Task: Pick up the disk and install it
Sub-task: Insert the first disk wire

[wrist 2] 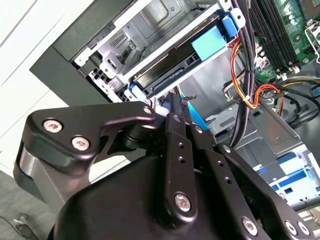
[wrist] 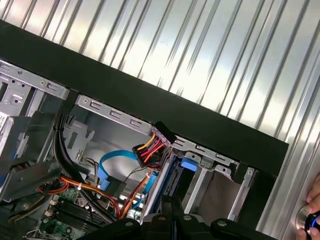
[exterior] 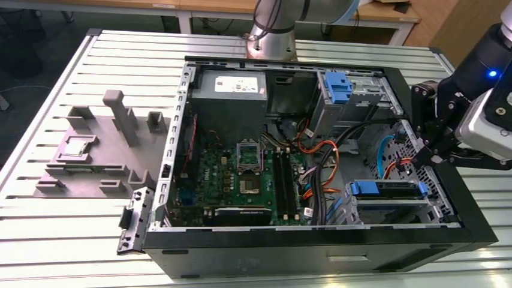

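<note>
In the exterior view, the gripper (exterior: 424,157) is hanging over the computer case (exterior: 320,252) at the exterior view's right, just above the disk (exterior: 397,191), which is sitting in its bay. In the second wrist view, the fingers (wrist 2: 177,130) are pressing together, pinching nothing, and pointing toward the disk (wrist 2: 165,70). The first wrist view is showing a hand (wrist: 311,212) at a blue-lit button on the slatted table (wrist: 200,50).
</note>
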Robot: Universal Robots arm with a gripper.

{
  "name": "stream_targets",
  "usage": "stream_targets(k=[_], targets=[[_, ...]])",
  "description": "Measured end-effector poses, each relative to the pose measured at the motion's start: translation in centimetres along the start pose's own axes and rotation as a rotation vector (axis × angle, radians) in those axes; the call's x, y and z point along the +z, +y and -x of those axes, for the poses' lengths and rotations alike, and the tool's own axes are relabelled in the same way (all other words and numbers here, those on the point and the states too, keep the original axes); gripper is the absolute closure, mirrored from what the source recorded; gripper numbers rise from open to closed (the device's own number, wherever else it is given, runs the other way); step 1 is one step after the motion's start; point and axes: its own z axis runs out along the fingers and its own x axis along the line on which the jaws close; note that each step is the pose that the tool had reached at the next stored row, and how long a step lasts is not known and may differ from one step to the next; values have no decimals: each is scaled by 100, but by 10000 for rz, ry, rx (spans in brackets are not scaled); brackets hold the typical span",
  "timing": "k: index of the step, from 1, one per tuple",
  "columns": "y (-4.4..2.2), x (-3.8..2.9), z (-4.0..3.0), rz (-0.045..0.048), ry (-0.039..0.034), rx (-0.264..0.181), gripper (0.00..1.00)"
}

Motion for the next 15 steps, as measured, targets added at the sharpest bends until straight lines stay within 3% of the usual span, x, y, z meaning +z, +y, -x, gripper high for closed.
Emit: stream_targets(k=[3, 6, 7, 12, 15], targets=[[0, 7, 0, 96, -32, -325, 90], [0, 9, 0, 381, -149, -516, 90], [2, 9, -2, 421, -164, -515, 90], [55, 9, -73, 422, -212, -517, 90], [91, 13, -120, 420, -275, -519, 90]])
